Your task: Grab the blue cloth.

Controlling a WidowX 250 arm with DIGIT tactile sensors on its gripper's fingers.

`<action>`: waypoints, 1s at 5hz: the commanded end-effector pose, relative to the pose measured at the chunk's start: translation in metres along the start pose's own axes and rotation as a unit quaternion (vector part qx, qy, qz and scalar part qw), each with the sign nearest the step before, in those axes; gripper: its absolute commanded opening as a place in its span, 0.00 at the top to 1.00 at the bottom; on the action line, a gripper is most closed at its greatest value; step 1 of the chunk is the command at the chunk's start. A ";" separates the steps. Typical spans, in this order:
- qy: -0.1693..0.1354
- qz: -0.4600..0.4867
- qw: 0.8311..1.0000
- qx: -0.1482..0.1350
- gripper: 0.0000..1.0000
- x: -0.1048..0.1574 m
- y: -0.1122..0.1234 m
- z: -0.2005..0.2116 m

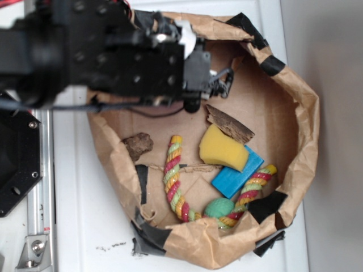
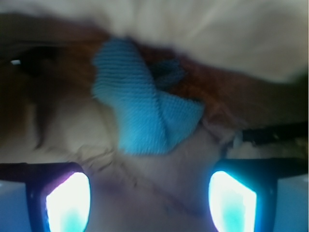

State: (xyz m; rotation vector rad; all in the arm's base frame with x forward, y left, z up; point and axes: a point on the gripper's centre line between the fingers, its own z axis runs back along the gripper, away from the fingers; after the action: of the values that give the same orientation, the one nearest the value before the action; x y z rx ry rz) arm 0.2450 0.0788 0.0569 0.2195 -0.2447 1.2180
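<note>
The blue cloth (image 2: pixel 142 108) is a crumpled pale teal-blue rag lying on brown paper. It shows only in the wrist view, above the middle, ahead of the fingertips. In the exterior view the arm hides it. My gripper (image 2: pixel 149 200) is open, with both pads (image 2: pixel 67 203) wide apart and nothing between them. The cloth lies beyond the pads, apart from them. In the exterior view my gripper (image 1: pixel 221 79) hangs over the upper part of the paper-bag tray (image 1: pixel 300 96).
In the tray lie a yellow sponge (image 1: pixel 223 148), a bright blue flat block (image 1: pixel 237 173), a green ball (image 1: pixel 218 208), a striped rope (image 1: pixel 173 181), and bark pieces (image 1: pixel 229 124) (image 1: pixel 138 144). Crumpled paper walls ring the tray. A black mount (image 1: pixel 17 158) stands left.
</note>
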 end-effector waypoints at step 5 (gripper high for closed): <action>-0.069 0.044 0.996 0.025 0.00 0.018 0.005 -0.030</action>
State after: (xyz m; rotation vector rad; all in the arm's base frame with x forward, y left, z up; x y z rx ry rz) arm 0.2561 0.0987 0.0246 0.3532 -0.3145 1.2225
